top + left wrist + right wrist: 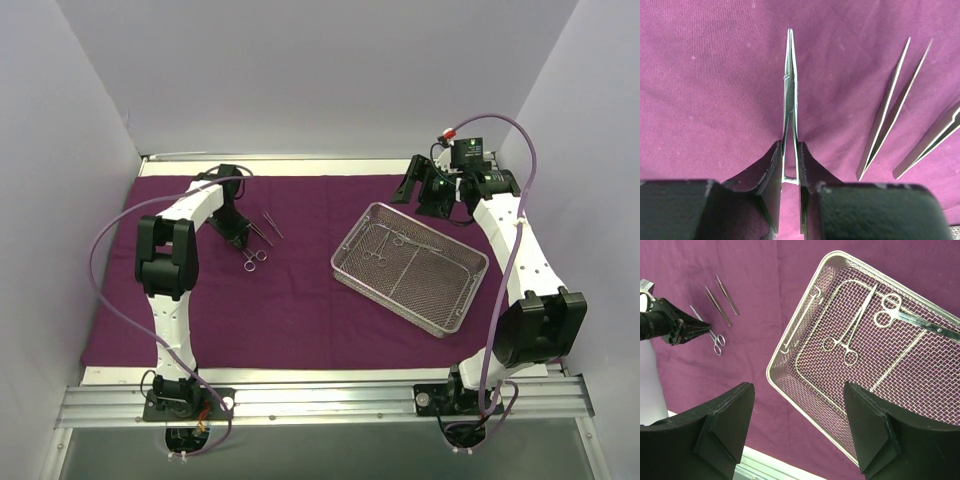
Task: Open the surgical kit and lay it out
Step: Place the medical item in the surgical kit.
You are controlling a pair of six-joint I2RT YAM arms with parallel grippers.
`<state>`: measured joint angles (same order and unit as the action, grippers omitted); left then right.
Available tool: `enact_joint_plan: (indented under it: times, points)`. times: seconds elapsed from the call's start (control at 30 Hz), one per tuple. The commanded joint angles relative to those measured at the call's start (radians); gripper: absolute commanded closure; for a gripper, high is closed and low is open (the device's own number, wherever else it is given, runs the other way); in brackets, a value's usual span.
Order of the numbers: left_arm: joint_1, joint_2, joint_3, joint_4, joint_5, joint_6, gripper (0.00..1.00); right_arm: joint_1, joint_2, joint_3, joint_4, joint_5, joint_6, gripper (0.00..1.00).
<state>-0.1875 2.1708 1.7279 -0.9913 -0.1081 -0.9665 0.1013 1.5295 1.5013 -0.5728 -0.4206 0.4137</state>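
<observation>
The dark purple cloth lies spread flat. The silver mesh tray sits on it at the right and holds ring-handled forceps and a second ring-handled tool. My left gripper is low on the cloth at the left. In the left wrist view it is shut on the shanks of thin forceps, whose tip points away. Two tweezers lie just to their right. My right gripper is open and empty above the tray's far edge.
White walls close in the table on the left, back and right. The metal rail with the arm bases runs along the near edge. Bare cloth stretches between the laid-out tools and the tray.
</observation>
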Motion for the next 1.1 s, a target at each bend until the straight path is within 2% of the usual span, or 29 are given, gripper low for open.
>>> enact_joint_plan:
  times: [0.0,0.17,0.33,0.67,0.8,0.93,1.07]
  points:
    - [0.008,-0.002,-0.007,0.022,0.015,-0.017,0.78,-0.006,-0.012,0.010,-0.013,-0.017,-0.013,0.27]
    - [0.010,-0.003,-0.011,0.031,0.024,-0.014,0.71,-0.008,-0.019,0.002,-0.007,-0.018,-0.012,0.27]
    - [0.020,-0.017,-0.021,0.037,0.031,-0.012,0.56,-0.008,-0.019,-0.003,-0.001,-0.023,-0.007,0.27]
    - [0.042,-0.094,-0.036,0.048,0.076,0.031,0.50,-0.008,0.018,0.002,-0.004,0.025,0.016,0.27]
    - [0.042,-0.170,-0.034,0.103,0.105,0.164,0.50,-0.008,0.066,-0.015,0.004,0.081,0.059,0.29]
    - [0.043,-0.278,-0.115,0.189,0.261,0.329,0.49,-0.006,0.113,-0.055,0.016,0.123,0.071,0.33]
    - [0.046,-0.373,-0.192,0.244,0.358,0.503,0.49,-0.008,0.129,-0.076,-0.073,0.149,0.021,0.34]
